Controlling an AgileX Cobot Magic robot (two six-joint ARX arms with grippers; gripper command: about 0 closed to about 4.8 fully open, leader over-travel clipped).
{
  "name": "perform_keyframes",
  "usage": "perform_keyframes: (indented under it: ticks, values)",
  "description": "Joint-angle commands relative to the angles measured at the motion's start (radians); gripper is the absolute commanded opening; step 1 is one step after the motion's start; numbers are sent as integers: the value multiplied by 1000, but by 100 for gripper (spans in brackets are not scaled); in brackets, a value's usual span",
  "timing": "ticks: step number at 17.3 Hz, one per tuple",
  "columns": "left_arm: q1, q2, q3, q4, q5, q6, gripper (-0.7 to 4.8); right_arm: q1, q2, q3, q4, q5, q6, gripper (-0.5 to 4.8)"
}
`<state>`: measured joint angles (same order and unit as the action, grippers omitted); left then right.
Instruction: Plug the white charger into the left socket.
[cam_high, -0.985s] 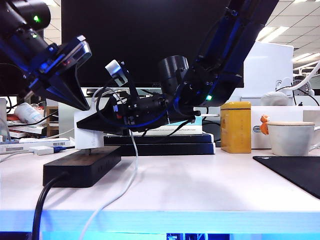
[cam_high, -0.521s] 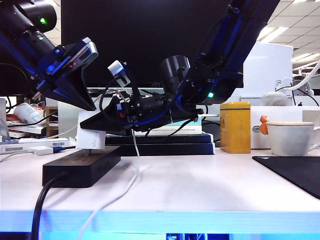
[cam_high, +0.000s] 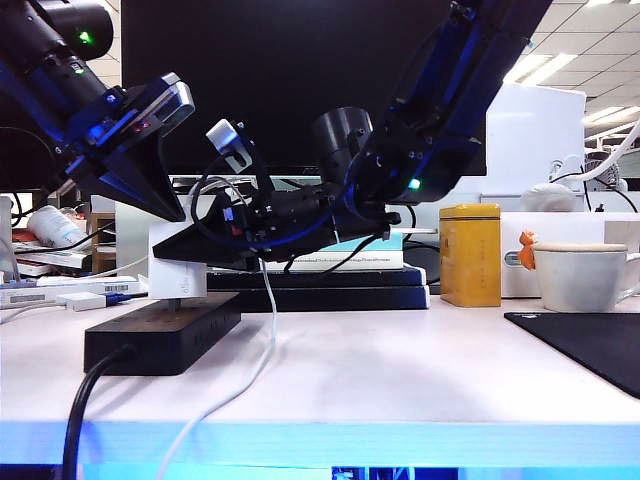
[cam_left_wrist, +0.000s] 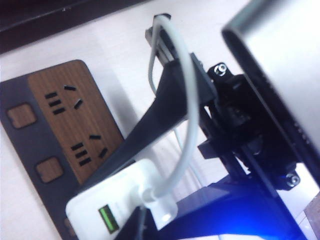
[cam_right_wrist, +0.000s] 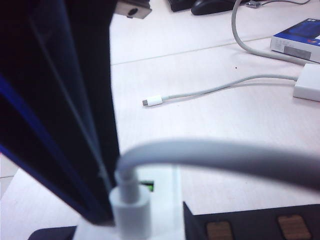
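The white charger (cam_high: 178, 278) stands upright on the black power strip (cam_high: 160, 340). My right gripper (cam_high: 190, 252) reaches across from the right and is shut on its sides. Its thin white cable (cam_high: 268, 330) hangs down to the table. The left socket is hidden under the charger. Two free sockets (cam_left_wrist: 62, 97) show on the wooden top face in the left wrist view, beside the charger (cam_left_wrist: 112, 207). My left gripper (cam_high: 172, 207) is shut, its tip just over the charger's top. The right wrist view shows the cable plug (cam_right_wrist: 130, 212) in the charger.
The strip's thick black cord (cam_high: 90, 400) runs off the front edge. A yellow tin (cam_high: 472, 253), a white cup (cam_high: 585, 275) and a black mat (cam_high: 590, 345) stand to the right. Books (cam_high: 330, 272) lie behind. A flat white piece with a blue plug (cam_high: 95, 298) lies left.
The charger tipped half a second ago and now stands upright again on the strip. My left gripper has shifted slightly down, over the charger's top.
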<state>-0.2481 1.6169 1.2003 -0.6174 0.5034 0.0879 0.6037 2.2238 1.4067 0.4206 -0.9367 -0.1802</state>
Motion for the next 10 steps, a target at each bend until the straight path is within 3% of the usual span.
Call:
perform_keyframes:
  ticks: [1, 10]
  values:
    - [-4, 26, -23, -133, -55, 14, -6, 19, 17, -14, -166, -3, -34, 165]
    - [-5, 88, -23, -163, -54, 17, -6, 19, 17, -38, -185, 60, -66, 164]
